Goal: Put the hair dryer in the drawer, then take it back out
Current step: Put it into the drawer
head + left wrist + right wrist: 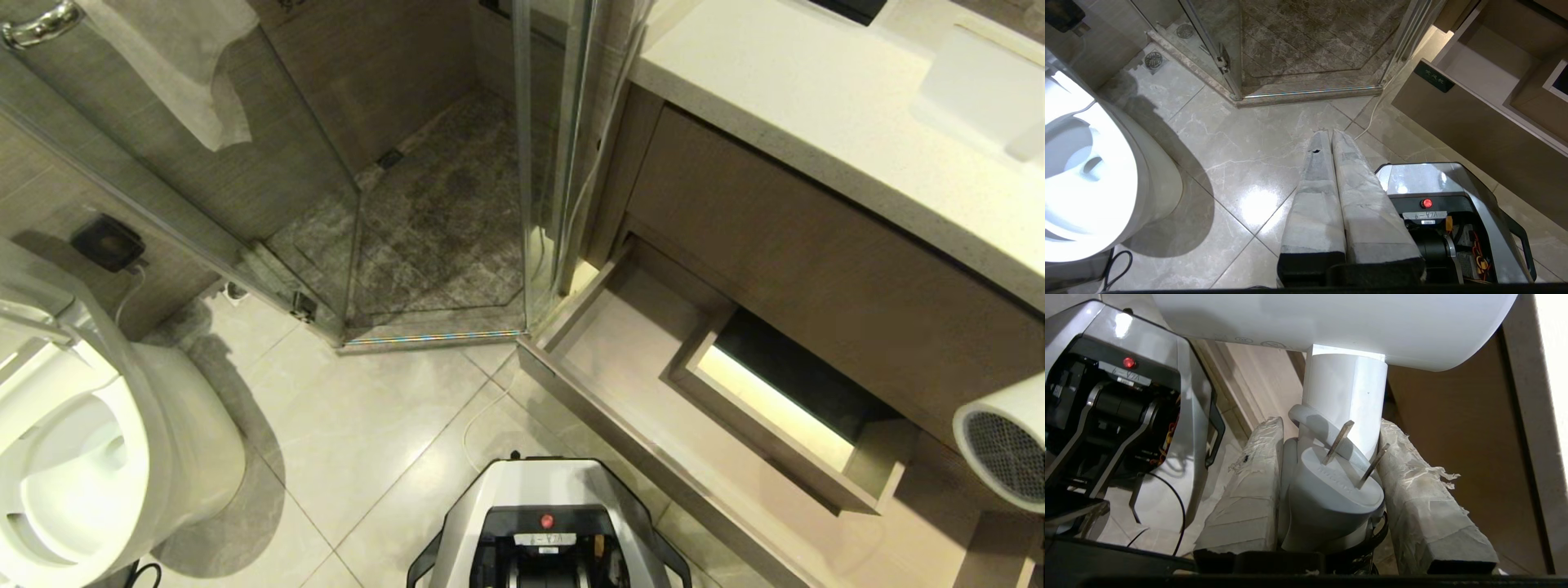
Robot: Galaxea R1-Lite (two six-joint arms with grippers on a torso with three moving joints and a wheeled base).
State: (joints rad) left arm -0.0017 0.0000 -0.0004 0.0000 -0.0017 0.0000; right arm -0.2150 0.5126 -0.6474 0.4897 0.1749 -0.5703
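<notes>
Above the open drawer of a bathroom vanity, the right gripper clamps the white hair dryer by its handle, plug tucked between the taped fingers. Over the floor tiles, the left gripper hangs closed and empty.

The hair dryer is cut off by the head view's right edge, which also crops the open drawer.

One hair dryer, one open drawer, one toilet, two plug prongs.
</notes>
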